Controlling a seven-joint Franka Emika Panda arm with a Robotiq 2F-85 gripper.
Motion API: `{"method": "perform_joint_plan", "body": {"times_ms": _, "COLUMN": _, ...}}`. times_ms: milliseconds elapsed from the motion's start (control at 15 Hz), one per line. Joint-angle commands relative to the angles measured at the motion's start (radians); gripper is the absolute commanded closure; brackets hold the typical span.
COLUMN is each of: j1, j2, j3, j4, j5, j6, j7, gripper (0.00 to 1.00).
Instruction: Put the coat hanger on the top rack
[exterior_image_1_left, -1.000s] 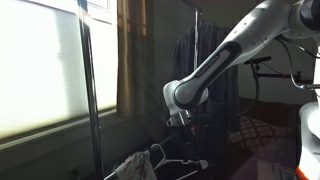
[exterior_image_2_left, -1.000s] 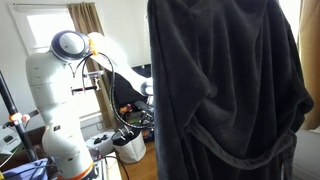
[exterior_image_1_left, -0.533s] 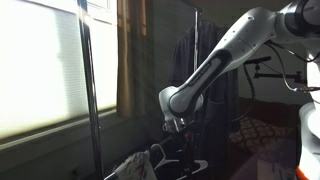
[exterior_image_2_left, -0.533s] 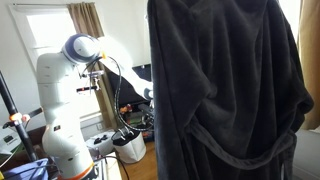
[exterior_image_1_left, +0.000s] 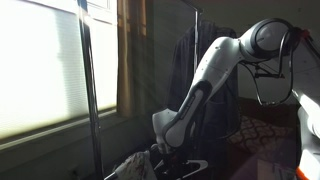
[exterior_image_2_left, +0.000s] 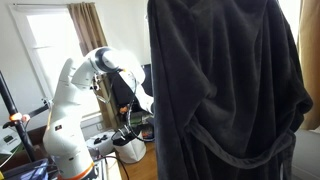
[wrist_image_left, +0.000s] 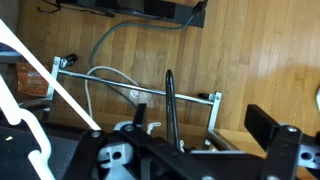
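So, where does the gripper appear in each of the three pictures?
In an exterior view: low centre, the gripper at the arm's end, beside the white hanger.
In an exterior view: not visible; the arm runs down behind the dark robe.
Wrist view: the gripper fills the bottom edge; the white hanger is upper left.
Shared landmarks: the dark robe in both exterior views; the white hanger ties in the wrist view.
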Motion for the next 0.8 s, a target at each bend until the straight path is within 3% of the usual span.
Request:
{"method": "perform_joint_plan", "body": {"times_ms": 0, "j1": 0.05, "j2": 0.099, "j3": -0.041, "j4": 0.052, "j5": -0.075, "j6": 0.134, "j7": 0.083, "gripper": 0.0}}
{"method": "perform_joint_plan", "body": {"times_ms": 67, "j1": 0.059, "j2": 0.112, "j3": -0.049, "j4": 0.055, "j5": -0.082, "j6": 0.173, "j7": 0.096, "gripper": 0.0}}
{"method": "perform_joint_plan", "body": {"times_ms": 200, "j1": 0.083, "j2": 0.128, "j3": -0.067, "j4": 0.049, "j5": -0.096, "j6": 0.247, "j7": 0.125, "gripper": 0.26}}
{"method": "perform_joint_plan", "body": {"times_ms": 733, "j1": 0.192, "j2": 0.133, "j3": -0.176, "j4": 0.011, "j5": -0.13, "j6": 0.366, "j7": 0.248, "gripper": 0.88}}
